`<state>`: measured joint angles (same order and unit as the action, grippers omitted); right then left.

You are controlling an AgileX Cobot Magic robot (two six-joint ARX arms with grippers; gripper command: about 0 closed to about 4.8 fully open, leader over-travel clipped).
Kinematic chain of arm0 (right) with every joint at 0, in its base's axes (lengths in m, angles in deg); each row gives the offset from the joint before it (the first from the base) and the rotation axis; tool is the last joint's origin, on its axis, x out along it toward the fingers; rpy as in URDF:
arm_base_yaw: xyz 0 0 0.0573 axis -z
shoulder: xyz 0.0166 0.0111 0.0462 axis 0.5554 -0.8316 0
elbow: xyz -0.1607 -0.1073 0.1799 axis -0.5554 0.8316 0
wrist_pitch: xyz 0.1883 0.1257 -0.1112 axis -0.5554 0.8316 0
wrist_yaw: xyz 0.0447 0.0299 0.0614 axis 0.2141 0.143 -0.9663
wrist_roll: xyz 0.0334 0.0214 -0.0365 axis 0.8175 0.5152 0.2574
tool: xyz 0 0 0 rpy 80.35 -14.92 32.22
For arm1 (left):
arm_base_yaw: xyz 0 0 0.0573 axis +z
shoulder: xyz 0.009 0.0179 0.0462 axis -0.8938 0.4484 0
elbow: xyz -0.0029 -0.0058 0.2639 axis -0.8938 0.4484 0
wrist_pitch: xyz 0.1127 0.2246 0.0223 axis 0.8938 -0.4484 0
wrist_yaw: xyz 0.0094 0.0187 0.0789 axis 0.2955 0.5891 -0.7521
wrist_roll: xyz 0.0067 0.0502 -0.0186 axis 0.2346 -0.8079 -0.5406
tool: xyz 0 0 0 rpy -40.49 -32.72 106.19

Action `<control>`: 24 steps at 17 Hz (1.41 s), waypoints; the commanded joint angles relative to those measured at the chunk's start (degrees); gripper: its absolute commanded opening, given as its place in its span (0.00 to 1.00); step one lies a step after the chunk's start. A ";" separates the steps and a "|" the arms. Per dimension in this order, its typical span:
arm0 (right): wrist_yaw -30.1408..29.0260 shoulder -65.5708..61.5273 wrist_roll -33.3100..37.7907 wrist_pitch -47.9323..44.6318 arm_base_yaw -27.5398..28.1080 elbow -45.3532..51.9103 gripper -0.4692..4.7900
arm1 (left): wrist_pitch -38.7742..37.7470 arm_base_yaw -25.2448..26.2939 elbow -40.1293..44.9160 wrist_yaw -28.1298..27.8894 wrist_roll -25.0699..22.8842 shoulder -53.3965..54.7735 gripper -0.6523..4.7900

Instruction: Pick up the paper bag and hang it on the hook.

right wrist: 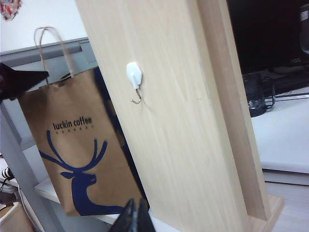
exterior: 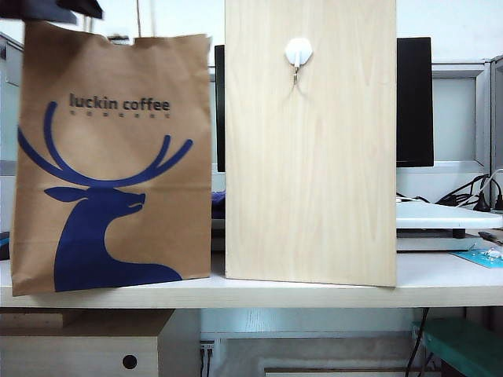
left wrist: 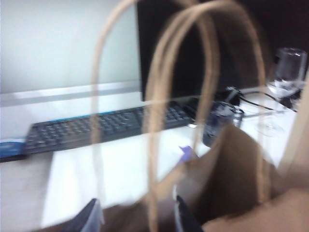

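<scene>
1. Left gripper (left wrist: 137, 217): jaws partly open, the two dark fingertips showing at the frame edge of its wrist view; nothing clamped between them.
2. Left arm (exterior: 55, 9): dark, at the upper left of the exterior view.
3. Right gripper (right wrist: 136, 217): fingertips pressed together, empty, pointing toward the far left.

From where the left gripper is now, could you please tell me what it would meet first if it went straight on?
Most likely the twisted paper loop handles of the brown kraft paper bag: they rise directly ahead of the open left gripper, with one strand between its fingers. The blur leaves depth unclear.
</scene>
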<state>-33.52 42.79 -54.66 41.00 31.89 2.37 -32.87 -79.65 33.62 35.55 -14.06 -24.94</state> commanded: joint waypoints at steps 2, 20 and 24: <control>0.22 0.00 0.17 -0.76 -0.02 0.37 0.09 | 1.33 -0.02 -0.22 0.42 0.20 1.33 0.31; 0.72 0.00 0.13 0.37 0.00 0.37 0.09 | -20.13 -0.87 -0.15 17.70 10.08 -18.73 0.11; 2.60 0.00 -0.26 0.33 0.02 0.37 0.09 | -23.87 -0.92 -0.15 28.15 10.38 -19.58 0.11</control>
<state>-31.12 42.79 -54.90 41.92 31.91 2.37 -57.08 -80.53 33.65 61.32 -3.94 -43.89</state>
